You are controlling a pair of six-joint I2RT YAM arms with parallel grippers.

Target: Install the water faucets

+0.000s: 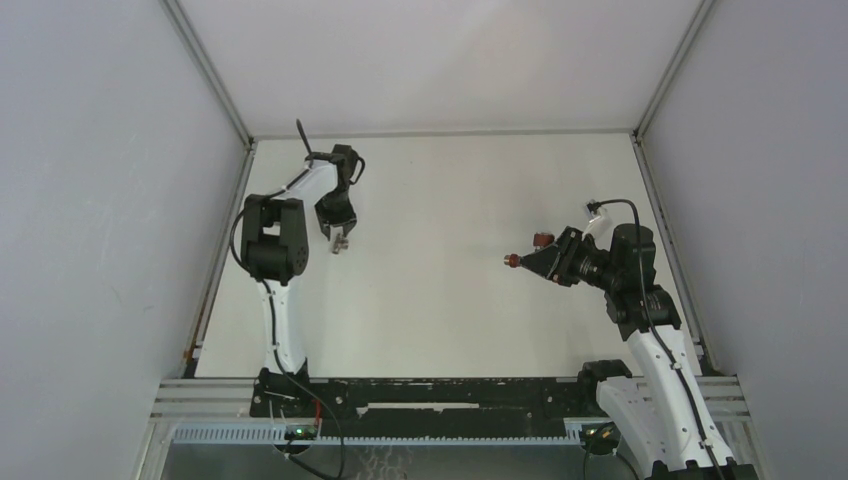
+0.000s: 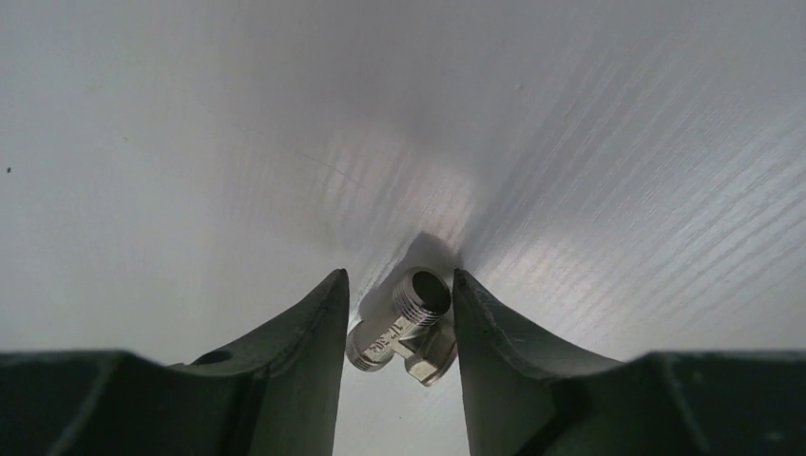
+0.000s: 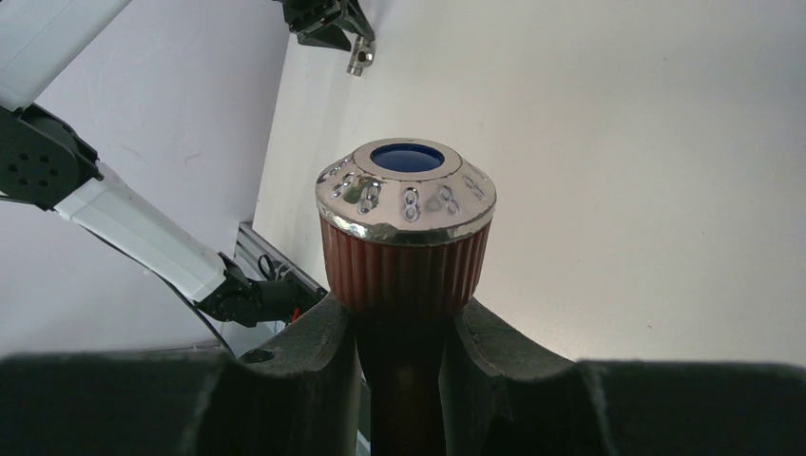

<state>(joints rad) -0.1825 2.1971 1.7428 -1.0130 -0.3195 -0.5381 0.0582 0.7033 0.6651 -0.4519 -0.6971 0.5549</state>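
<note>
Right wrist: right claw (image 3: 402, 309) pinching faucet (image 3: 404, 247); left claw (image 2: 399, 277) around fitting (image 2: 404, 328), grip unclear.

Left wrist view, 6 o'clock of frame: the silvery metal fitting (image 2: 404, 328) carries a short line of stamped characters along its barrel, at about 8 o'clock from its open threaded mouth. They are too small and blurred to read; possibly digits, cannot confirm.

Right wrist view, centre: the chrome cap (image 3: 406, 185) of the reddish-brown faucet (image 3: 404, 271) shows embossed marks spaced round its rim, each shaped like a figure 8. Numeral or ornament: cannot tell.

Top external view: nothing legible.
</note>
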